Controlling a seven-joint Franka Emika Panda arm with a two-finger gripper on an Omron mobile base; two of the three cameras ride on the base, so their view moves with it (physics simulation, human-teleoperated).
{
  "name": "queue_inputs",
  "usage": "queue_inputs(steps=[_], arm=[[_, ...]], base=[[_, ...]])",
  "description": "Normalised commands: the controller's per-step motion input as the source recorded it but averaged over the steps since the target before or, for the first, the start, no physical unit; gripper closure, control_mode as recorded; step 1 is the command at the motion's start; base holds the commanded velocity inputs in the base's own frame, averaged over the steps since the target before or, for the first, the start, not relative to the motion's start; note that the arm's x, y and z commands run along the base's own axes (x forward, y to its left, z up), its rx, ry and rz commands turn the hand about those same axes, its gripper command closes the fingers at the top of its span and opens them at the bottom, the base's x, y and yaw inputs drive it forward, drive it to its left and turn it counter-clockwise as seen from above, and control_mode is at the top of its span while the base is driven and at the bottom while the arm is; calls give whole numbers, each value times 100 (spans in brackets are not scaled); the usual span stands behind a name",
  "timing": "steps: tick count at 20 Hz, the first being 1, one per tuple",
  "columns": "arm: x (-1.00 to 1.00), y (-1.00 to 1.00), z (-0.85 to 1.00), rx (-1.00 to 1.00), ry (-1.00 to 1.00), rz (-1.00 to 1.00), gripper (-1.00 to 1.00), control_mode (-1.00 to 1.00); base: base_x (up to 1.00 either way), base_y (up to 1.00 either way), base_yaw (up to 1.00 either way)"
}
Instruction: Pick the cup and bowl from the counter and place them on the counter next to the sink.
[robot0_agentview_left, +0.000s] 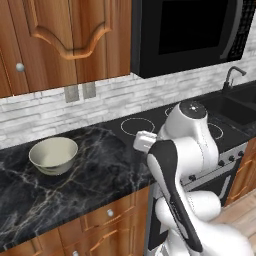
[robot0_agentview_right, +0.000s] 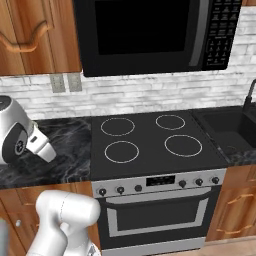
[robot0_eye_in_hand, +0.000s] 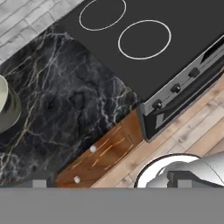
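Bowl (robot0_agentview_left: 53, 155) sat empty and upright on the black marble counter (robot0_agentview_left: 100, 175), well left of the stovetop (robot0_agentview_right: 150, 140), as the robot's arm (robot0_agentview_left: 185, 150) stood folded above the counter's front edge. From the hand's own camera the bowl's rim (robot0_eye_in_hand: 5, 109) peeked in at the left edge, with the gripper's jaws spread as wide as they go and holding nothing. The sink (robot0_agentview_right: 227, 127) lay beyond the stove on the far right. The cup could not be made out anywhere. The likeliest trouble ahead was the long carry across the stove: a wide bowl pinched by its rim in two slim fingers could tip or slip free, and a hasty reach might knock it along the glossy top.
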Motion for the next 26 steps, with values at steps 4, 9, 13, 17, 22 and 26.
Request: queue_inputs(steps=[4,9,13,17,22,26], arm=[[12,0,-23,22,5,1,-100,-100],[0,4,-24,28,0,7,-100,-100],[0,16,-16,28,0,7,-100,-100],[0,34,0,8,0,2,-100,-100],[1,61,0,0,0,0,-100,-100],[6,60,0,0,0,0,-100,-100]], base=[[0,0,0],[0,0,0],[0,0,0],[0,0,0],[0,0,0],[0,0,0]])
